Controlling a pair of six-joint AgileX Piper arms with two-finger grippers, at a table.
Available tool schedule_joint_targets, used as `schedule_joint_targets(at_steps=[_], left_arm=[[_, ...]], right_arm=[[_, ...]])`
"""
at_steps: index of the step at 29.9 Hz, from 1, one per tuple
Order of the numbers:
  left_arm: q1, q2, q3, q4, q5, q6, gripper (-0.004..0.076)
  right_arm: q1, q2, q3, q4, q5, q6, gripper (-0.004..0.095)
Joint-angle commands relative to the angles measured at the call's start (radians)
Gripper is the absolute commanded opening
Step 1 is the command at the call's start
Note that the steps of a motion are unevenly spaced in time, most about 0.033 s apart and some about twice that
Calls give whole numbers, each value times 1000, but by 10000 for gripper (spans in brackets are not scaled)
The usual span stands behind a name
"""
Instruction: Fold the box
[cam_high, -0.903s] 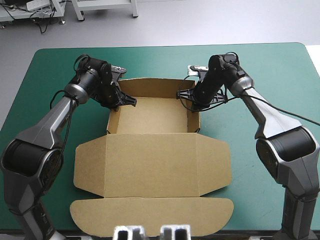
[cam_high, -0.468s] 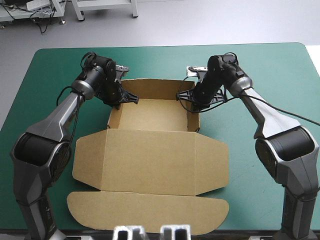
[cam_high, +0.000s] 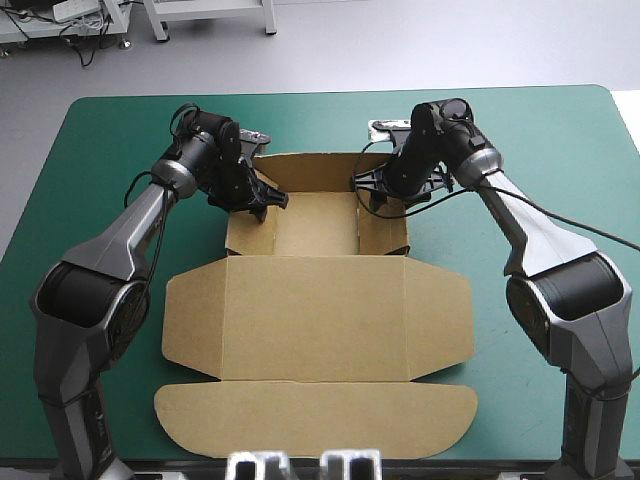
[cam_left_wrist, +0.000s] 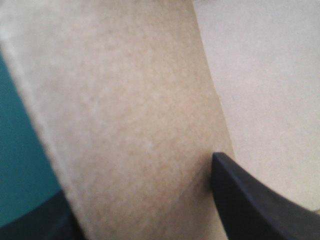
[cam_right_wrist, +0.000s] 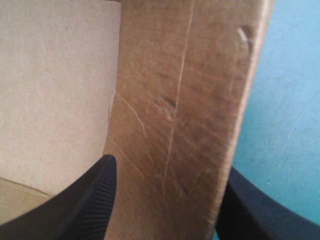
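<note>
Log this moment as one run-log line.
box: tray walls raised, lid flat on teal-green table | left gripper: open at tray's left wall | right gripper: open at tray's right wall

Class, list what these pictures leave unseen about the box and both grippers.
High view: left gripper and right gripper fingertips, hidden among the box walls.
Left wrist view: box outline, blurred and cut off.
Right wrist view: right wall's far end, cut off.

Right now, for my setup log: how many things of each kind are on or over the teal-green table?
Brown box: 1
Robot arms: 2 (left arm, right arm)
Total: 3
</note>
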Motion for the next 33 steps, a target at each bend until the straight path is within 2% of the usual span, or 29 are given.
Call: schedule_joint_targets(at_steps=[1,5,13,19,23,26,33], left_arm=[[-8,-58,-31,10,48,-37,523],[-8,-58,-31,31,48,-72,522],[-8,-95,-164,-12,48,-102,517],[-8,-183,-250,-16,48,-102,516],[-8,-286,-247,-4,50,-90,511],[-8,-383,-238,-3,50,-71,430],[-8,-669,-98,17,50,-39,103]], right_arm=[[2,-56,-52,-18,-3,-10,541],[2,-56,-65,-77,7,-10,541],[2,-74,-174,-77,8,-18,540],[2,-126,-231,-88,8,-31,540],[0,-177,-220,-68,9,37,538],[0,-193,-218,-68,10,37,538],[-19,-192,-136,-68,10,41,528]])
